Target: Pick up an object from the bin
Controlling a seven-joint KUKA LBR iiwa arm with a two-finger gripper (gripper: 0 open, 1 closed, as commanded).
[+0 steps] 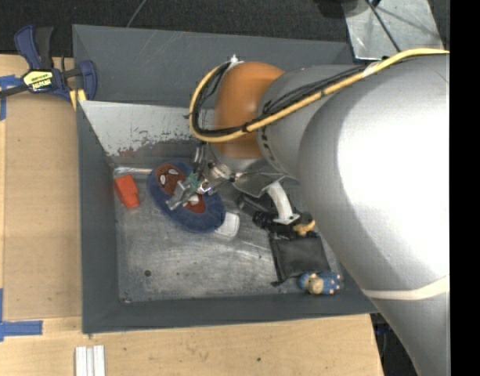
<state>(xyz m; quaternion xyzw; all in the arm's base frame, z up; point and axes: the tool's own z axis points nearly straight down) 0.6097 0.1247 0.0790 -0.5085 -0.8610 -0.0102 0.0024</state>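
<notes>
From where I stand, the grey metal bin (95, 233) has most of its clutter in the upper and right parts of its floor, and the lower left of the floor is bare scratched metal. Farthest left lies a small orange block (128, 192), on its own near the back wall. Just to its right is a blue soft toy (199, 218), a rounded plush thing with a red-brown face patch turned upward, lying near the middle of the bin toward the back. The gripper (186, 192) is down right on top of this toy, over the face patch, but I cannot tell whether it is open or closed, or whether it has hold of the toy. Touching the toy's lower right edge is a small white piece (229, 225). Further right lies a black and white object (277, 202), slanting, and below it a flat black pouch (298, 258). A little blue and yellow figure (318, 283) sits at the pouch's lower right corner, close to the front wall. Above all this hangs the orange cover (243, 104) with yellow and black cables (195, 108) looped round it, and the big silver arm (380, 171) reaches in from the right.
</notes>
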